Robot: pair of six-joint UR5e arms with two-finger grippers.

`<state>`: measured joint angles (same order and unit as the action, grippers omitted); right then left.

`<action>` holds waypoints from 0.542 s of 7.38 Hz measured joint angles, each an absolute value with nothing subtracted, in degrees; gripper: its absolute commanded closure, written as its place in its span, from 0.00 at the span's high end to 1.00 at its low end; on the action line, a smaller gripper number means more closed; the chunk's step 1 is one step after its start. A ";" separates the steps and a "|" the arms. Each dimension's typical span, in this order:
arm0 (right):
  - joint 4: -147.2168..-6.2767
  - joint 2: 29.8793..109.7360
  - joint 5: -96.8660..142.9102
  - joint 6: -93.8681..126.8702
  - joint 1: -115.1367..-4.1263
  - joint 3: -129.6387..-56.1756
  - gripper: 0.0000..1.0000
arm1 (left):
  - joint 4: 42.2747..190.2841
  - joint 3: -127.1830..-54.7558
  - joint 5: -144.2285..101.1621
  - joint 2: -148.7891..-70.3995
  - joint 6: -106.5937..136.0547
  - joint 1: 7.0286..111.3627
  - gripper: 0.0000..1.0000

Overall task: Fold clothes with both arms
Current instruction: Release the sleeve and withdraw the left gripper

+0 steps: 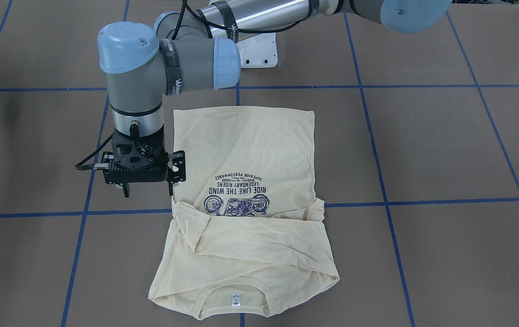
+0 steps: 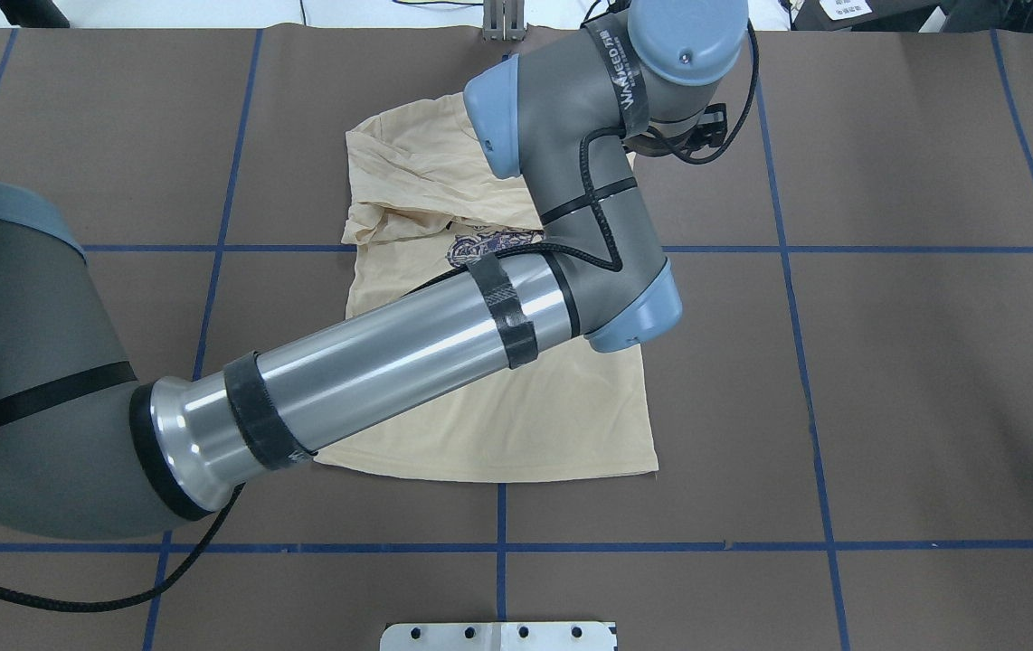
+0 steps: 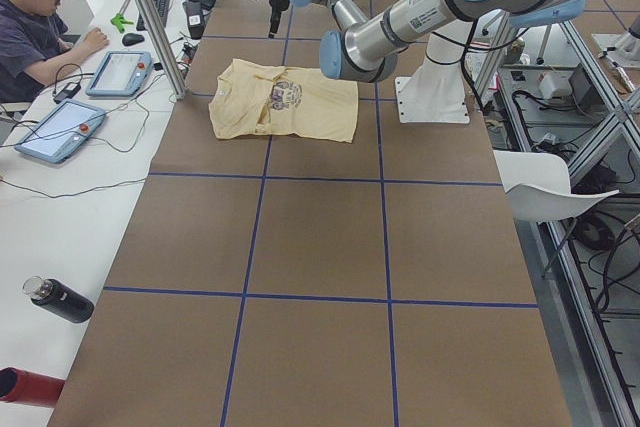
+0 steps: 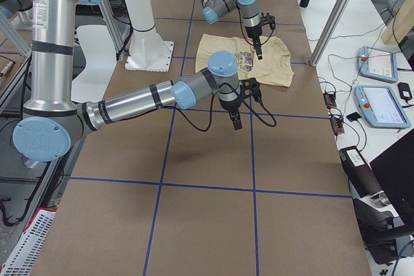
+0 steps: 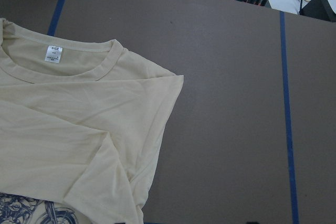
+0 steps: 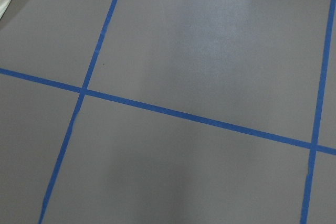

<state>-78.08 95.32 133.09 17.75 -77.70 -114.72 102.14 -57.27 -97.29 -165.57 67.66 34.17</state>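
The clothes are one cream-yellow shirt (image 1: 241, 154) lying flat on the brown table, print side up. Its sleeves are folded across the chest (image 1: 250, 240) and cover part of the motorcycle print (image 1: 237, 204). The collar with its white label (image 5: 53, 53) points away from the robot. My left arm reaches across the shirt (image 2: 498, 425). The left gripper (image 1: 148, 190) hangs open and empty just beside the shirt's edge on the robot's right. My right gripper (image 4: 235, 121) shows best in the exterior right view, hovering over bare table; I cannot tell its state.
Blue tape lines (image 6: 157, 109) grid the table. The white pedestal base (image 1: 259, 50) stands behind the shirt. A person (image 3: 35, 17) sits at a side desk with tablets (image 3: 120, 72). Bottles (image 3: 60, 299) lie on that desk.
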 measured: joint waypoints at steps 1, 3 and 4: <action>-77.25 94.52 133.02 21.12 -76.73 -115.02 1.00 | 98.96 -66.38 -97.40 -159.14 63.89 34.21 1.00; -71.55 93.49 129.71 33.58 -70.19 -115.79 1.00 | 93.88 -85.46 -97.43 -144.63 57.91 34.26 1.00; -68.96 93.24 124.78 42.04 -63.95 -117.47 1.00 | 93.03 -95.18 -97.31 -136.06 55.35 34.30 1.00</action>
